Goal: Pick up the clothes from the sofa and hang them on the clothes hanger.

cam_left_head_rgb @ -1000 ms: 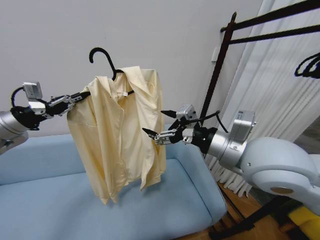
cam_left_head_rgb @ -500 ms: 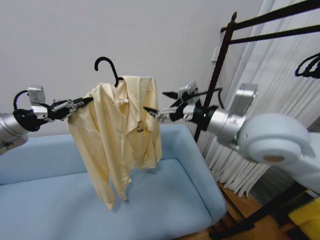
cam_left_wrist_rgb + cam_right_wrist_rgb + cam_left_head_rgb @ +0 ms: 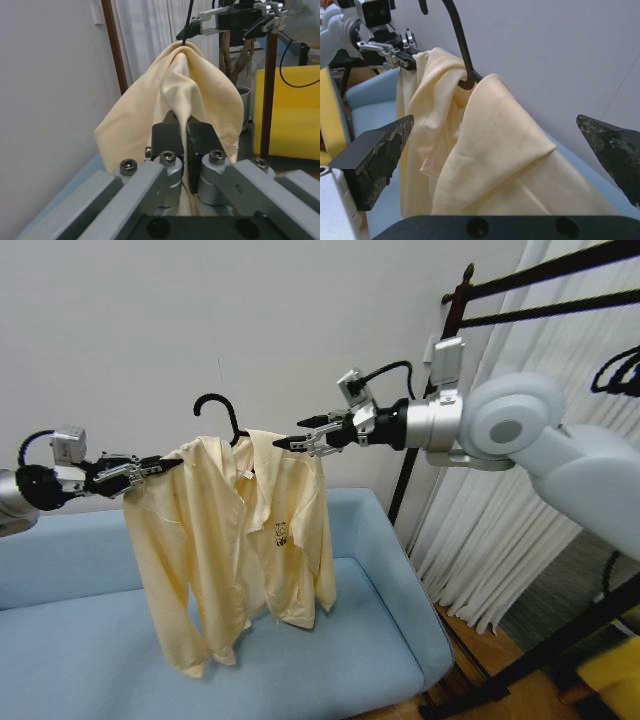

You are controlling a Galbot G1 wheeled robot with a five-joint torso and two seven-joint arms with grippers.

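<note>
The yellow shirt point(image 3: 240, 540) hangs in the air above the sofa point(image 3: 380, 640), draped over a black hanger point(image 3: 222, 412) whose hook stands up clear of the collar. The left end effector point(image 3: 160, 464) is clamped shut on one shoulder; in the left wrist view its pads pinch a fold of cloth, and I cannot tell whether the hanger's arm is caught inside that fold. The right end effector point(image 3: 292, 435) is spread wide open over the sofa, just beside the other shoulder and touching nothing.

The main risk is that grip. If only cloth is held, the hanger may tip or slide inside the shirt, and both could drop back onto the sofa. The shirt also sits unevenly, with one side and its sleeve hanging lower toward the seat, so a quick swing could pull it off the far shoulder.

The right end effector could close on loose cloth instead of the hanger and drag the collar off it. The rack point(image 3: 432, 400) stands past the end of the sofa, so the carry there is long enough for the shirt to sway or the hook to miss the rail.
</note>
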